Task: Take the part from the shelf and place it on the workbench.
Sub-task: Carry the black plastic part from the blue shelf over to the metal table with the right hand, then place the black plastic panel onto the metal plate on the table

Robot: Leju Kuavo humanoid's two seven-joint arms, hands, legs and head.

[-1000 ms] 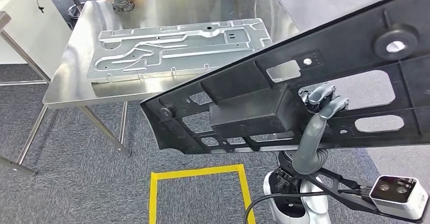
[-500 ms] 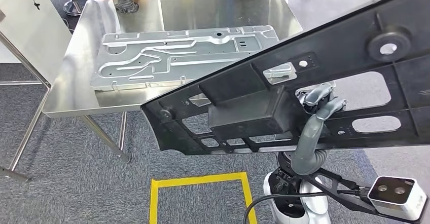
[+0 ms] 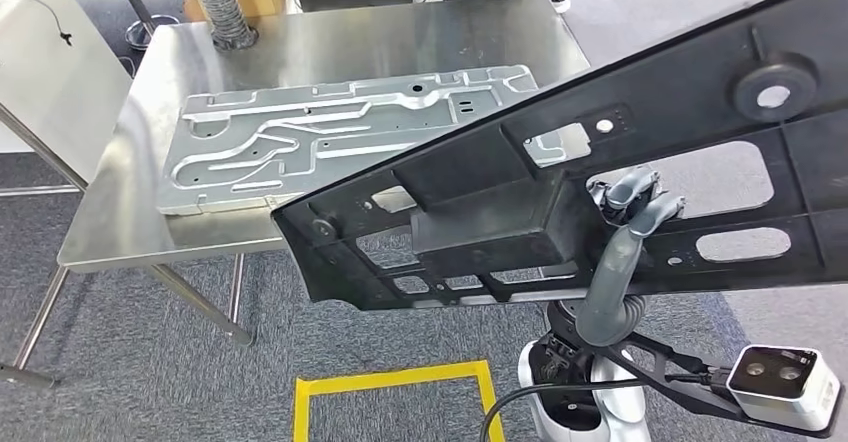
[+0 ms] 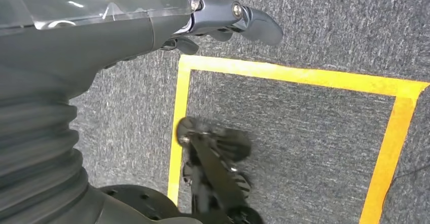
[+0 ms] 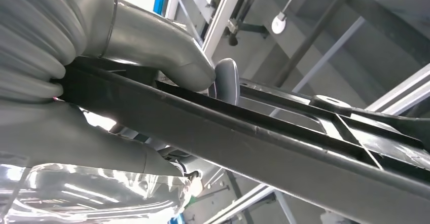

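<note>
A big black plastic part [image 3: 700, 132] with cut-outs and a boxy block slants across the right half of the head view, its low end hanging past the near edge of the steel workbench [image 3: 120, 222]. My right hand [image 3: 635, 202] grips the part from beneath. In the right wrist view the thumb and fingers [image 5: 127, 46] clamp the edge of the part [image 5: 284, 143]. My left hand [image 4: 101, 36] hangs over the carpet and holds nothing, one dark finger [image 4: 253, 24] stretched out.
A stamped silver metal plate [image 3: 300, 142] lies across the middle of the workbench. A ribbed hose [image 3: 215, 7] stands at its far left corner. A white cabinet [image 3: 50, 52] is at the left. A yellow tape square [image 3: 390, 377] marks the carpet near my feet.
The background has shifted, so the camera has moved: the workbench now sits further left and lower. The part and my right hand keep the same place in the picture.
</note>
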